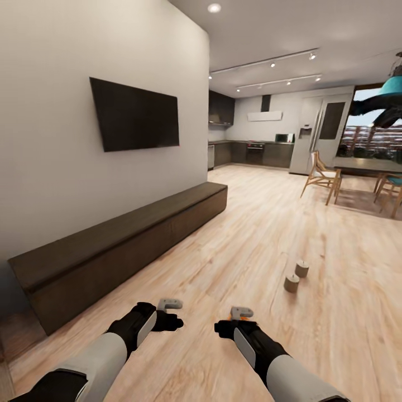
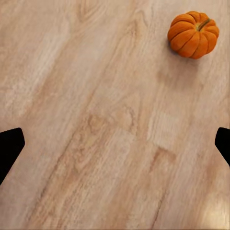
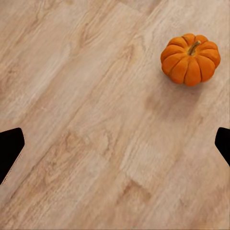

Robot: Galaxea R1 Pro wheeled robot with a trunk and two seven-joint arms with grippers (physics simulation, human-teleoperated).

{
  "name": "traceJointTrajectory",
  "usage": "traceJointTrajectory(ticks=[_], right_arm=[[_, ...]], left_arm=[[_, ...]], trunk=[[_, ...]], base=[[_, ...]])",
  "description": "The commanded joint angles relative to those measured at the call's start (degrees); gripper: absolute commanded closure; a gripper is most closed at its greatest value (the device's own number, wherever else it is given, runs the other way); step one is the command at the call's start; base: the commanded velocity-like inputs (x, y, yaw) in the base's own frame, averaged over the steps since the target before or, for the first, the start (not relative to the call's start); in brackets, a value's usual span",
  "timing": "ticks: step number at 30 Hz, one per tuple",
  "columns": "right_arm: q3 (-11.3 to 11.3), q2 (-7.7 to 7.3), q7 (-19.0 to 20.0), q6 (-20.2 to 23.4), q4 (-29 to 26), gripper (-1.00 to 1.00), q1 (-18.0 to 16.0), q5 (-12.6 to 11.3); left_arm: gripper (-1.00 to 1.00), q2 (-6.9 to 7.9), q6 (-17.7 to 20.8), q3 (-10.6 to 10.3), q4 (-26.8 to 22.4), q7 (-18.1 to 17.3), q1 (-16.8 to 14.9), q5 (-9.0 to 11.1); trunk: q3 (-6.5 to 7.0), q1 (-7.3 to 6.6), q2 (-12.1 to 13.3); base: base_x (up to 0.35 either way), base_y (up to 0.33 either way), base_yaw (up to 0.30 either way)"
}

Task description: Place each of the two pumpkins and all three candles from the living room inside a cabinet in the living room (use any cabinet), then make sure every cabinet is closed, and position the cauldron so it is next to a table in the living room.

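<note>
Wooden floor [image 1: 268,223]: two candles [image 1: 296,276], one pumpkin [image 3: 190,58].

we stand in an open-plan home: a wall-mounted tv [image 1: 135,114] above a long low cabinet [image 1: 123,245], a kitchen [image 1: 251,146] and a dining table [image 1: 365,164] beyond, pale wood floor [image 1: 251,234].

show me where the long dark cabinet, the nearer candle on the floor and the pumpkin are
cabinet [image 1: 120,229], head view, its flat top.
nearer candle [image 1: 291,283], head view, its side.
pumpkin [image 3: 190,60], right wrist view, its ribbed top just below the stem.
</note>
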Motion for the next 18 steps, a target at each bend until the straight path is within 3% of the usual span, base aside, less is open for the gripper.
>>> traceJointTrajectory(ticks=[1, 8, 18], right_arm=[[0.3, 0.0, -0.5, 0.2, -0.1, -1.0, 0.0, -0.6], [0.3, 0.0, -0.5, 0.2, -0.1, -1.0, 0.0, -0.6], [0.3, 0.0, -0.5, 0.2, -0.1, -1.0, 0.0, -0.6]], left_arm=[[-1.0, 0.04, 0.3, -0.4, -0.1, 0.0, 0.0, 0.4], [-1.0, 0.04, 0.3, -0.4, -0.1, 0.0, 0.0, 0.4], [-1.0, 0.03, 0.2, -0.4, -0.1, 0.0, 0.0, 0.4]], trunk=[[-0.04, 0.02, 0.0], [0.11, 0.02, 0.0], [0.32, 0.02, 0.0]], base=[[0.267, -0.097, 0.285], [0.187, -0.112, 0.285], [0.032, -0.021, 0.285]])
